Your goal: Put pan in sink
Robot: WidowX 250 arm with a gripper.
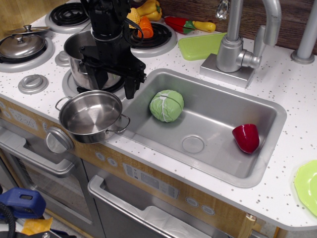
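The pan (90,115), shallow shiny steel with two wire loop handles, sits upright and empty on the counter's front edge, just left of the sink (218,111). The sink is a rectangular steel basin with a round drain (193,144). My black gripper (115,85) hangs just behind and above the pan's far rim. Its fingers are spread wide, one finger (132,89) by the sink's left corner, and it holds nothing. It does not touch the pan.
A green cabbage (167,105) and a red pepper (246,137) lie in the sink. A taller steel stockpot (78,59) stands behind the gripper, a lidded pan (22,44) far left. The faucet (235,47), a green tray (200,45) and toy vegetables (143,22) stand at the back.
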